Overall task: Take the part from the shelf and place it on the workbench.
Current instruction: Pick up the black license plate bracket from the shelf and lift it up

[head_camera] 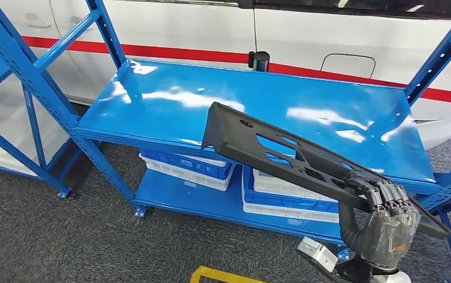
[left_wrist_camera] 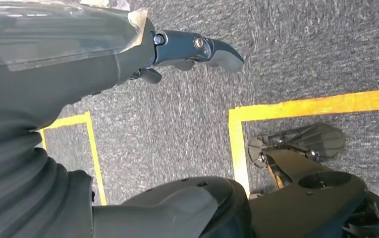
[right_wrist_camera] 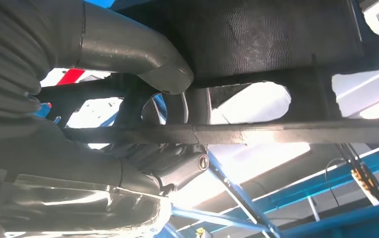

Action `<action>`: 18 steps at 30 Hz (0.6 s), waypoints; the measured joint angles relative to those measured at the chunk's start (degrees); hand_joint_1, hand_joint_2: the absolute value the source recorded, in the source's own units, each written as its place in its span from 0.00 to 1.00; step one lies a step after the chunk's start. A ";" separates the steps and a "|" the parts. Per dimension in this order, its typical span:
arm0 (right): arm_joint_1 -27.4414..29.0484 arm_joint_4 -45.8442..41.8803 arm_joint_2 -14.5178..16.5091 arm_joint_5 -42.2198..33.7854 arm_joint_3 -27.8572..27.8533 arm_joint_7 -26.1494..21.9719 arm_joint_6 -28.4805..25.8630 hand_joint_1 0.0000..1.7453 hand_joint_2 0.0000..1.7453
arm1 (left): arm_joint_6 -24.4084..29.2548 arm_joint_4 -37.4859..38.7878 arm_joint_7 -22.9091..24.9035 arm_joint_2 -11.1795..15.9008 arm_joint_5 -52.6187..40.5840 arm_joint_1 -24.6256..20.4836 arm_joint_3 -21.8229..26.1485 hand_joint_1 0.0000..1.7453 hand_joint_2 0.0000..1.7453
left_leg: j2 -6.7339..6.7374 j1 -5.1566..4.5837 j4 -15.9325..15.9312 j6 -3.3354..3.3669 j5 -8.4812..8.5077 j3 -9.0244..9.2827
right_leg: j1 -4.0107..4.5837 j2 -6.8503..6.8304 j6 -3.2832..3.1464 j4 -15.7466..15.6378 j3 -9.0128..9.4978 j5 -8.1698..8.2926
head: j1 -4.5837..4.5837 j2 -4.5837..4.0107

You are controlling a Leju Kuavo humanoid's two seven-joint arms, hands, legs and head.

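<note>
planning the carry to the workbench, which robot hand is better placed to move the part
Right. The right robot hand already grips the black part near one end, above the blue shelf. The left robot hand hangs over the floor, holding nothing.

one part (head_camera: 282, 154); two stacks of bins (head_camera: 187, 166)

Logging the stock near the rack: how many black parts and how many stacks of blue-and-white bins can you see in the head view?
Black part, held by the right hand: 1
Stacks of blue-and-white bins on the lower shelf, and: 2
Total: 3
</note>
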 joint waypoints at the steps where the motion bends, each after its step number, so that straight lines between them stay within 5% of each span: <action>1: -0.05 0.01 0.07 -0.07 0.00 -0.08 0.00 1.00 1.00 | 0.04 0.01 -0.02 0.01 0.07 0.02 0.05 0.00 1.00 | -0.02 0.17 1.79 -0.36 -1.65 -0.74 | -0.18 -0.09 -0.55 -0.08 -0.17 0.39 | -0.11 0.00; 3: -0.09 0.05 0.17 -0.13 0.00 -0.15 0.00 1.00 1.00 | 0.10 0.01 -0.04 -0.03 0.21 0.02 0.19 0.00 1.00 | 0.04 0.60 8.19 -1.09 -6.19 -2.98 | 0.02 -0.27 -1.18 0.04 -0.88 1.01 | -0.35 0.00; 5: -0.07 0.16 0.19 -0.18 -0.01 -0.19 0.00 1.00 1.00 | 0.10 0.01 -0.05 -0.03 0.28 0.03 0.38 0.00 1.00 | 0.06 0.93 13.35 -1.56 -8.34 -4.24 | 0.23 -0.39 -1.27 0.27 -1.72 1.48 | -0.35 0.00; 7: -0.07 0.26 0.19 -0.57 -0.01 -0.28 0.00 1.00 1.00 | 0.10 0.02 -0.04 -0.01 0.34 0.13 0.64 0.00 1.00 | 0.12 1.11 10.71 -1.55 -6.37 -1.62 | 0.30 -0.42 -1.07 0.52 -2.32 1.79 | -0.36 0.00; 9: -0.08 0.28 0.19 -1.31 0.01 -0.48 0.00 1.00 1.00 | 0.11 0.02 -0.04 0.01 0.46 0.16 0.87 0.00 1.00 | 0.18 1.11 2.94 -1.18 -3.98 3.27 | 0.32 -0.42 -0.63 0.58 -2.58 2.09 | -0.32 0.00; 11: -0.15 0.27 0.19 -1.98 0.06 -0.85 0.00 1.00 1.00 | 0.17 0.02 -0.05 -0.07 0.63 0.14 0.96 0.00 1.00 | 0.17 0.67 -1.33 -0.63 -3.30 5.62 | 0.24 -0.47 0.03 0.52 -2.74 2.53 | -0.32 0.00; 15: -0.16 0.25 0.21 -3.35 0.06 -2.10 -0.01 1.00 1.00 | 0.32 0.02 -0.05 -0.25 0.92 0.22 1.07 0.00 1.00 | 0.39 0.39 -2.65 0.87 -1.96 5.30 | 0.27 -0.45 1.29 0.90 -3.39 2.60 | -0.38 0.00; 18: 0.11 0.24 0.19 -4.19 -0.06 -3.29 -0.02 1.00 1.00 | 0.51 0.02 -0.06 -0.34 1.05 0.19 1.28 0.00 1.00 | 0.63 0.61 -3.47 1.86 -0.44 4.21 | 0.40 -0.24 0.80 8.86 -6.88 -2.71 | -0.24 0.00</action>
